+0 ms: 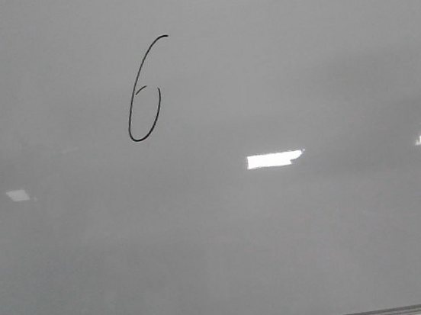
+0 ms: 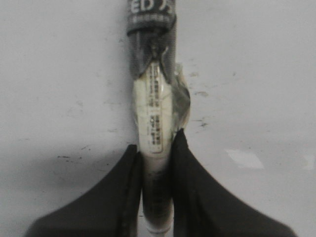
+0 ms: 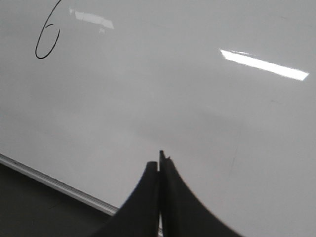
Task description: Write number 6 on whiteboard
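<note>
A finished number 6 [image 1: 142, 90] stands in thin black line on the whiteboard [image 1: 297, 239], up in the left half of the front view, slanted, with a long curved upper stroke and a narrow loop that looks joined at the bottom. No arm shows in that view. In the left wrist view the left gripper [image 2: 157, 148] is clamped on a marker [image 2: 154, 116], a pale barrel with a printed label and a dark band of tape or cap further out; the barrel runs straight out between the two dark fingers [image 2: 190, 182] over a white surface with a few faint smudges. The tip lies beyond the frame, so whether it touches that surface cannot be told. In the right wrist view the right gripper [image 3: 160, 165] has its fingers pressed together with nothing between them, hanging over a bare part of the board near the grey edge strip [image 3: 54, 183], with the digit well away towards the far corner. The writing step looks done. What is left, by my reading, is to keep the marker clear of the board so no stray line spoils the digit.
</note>
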Robot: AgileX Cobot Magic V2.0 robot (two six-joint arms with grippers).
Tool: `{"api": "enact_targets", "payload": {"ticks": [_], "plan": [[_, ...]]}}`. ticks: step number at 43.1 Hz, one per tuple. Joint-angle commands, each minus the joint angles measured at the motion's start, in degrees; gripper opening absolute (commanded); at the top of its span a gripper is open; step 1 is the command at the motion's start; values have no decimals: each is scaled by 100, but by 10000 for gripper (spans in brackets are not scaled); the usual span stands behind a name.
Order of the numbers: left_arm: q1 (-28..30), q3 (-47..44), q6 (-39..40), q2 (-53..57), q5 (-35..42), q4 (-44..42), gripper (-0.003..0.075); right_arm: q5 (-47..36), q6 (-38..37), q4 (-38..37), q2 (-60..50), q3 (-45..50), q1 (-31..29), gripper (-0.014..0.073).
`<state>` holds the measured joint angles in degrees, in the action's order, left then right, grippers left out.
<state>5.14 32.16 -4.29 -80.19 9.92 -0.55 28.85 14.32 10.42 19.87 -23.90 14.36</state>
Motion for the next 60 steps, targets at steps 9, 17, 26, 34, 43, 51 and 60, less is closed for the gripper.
{"api": "enact_targets", "payload": {"ticks": [9, 17, 26, 34, 43, 51, 60], "plan": [[-8, 166, 49, 19, 515, 55, 309, -474, -10, 14, 25, -97, -38, -68], [-8, 166, 58, 72, 360, 55, 361, -474, -10, 14, 25, -97, -38, -68], [3, 120, 58, 811, -255, 55, 358, -486, -10, 14, 25, -98, -38, -68], [3, 120, 58, 2008, -808, 55, 353, -614, -10, 14, 25, -98, -38, -68], [3, 26, 47, 3603, -1414, 55, 154, -731, -10, 14, 25, -98, -38, -68], [3, -263, 47, 4864, -1728, 55, -20, -723, -10, 14, 25, -98, -38, -68], [3, -450, 47, 5716, -2033, 55, -20, -723, -10, 14, 25, -98, -38, -68]]}}
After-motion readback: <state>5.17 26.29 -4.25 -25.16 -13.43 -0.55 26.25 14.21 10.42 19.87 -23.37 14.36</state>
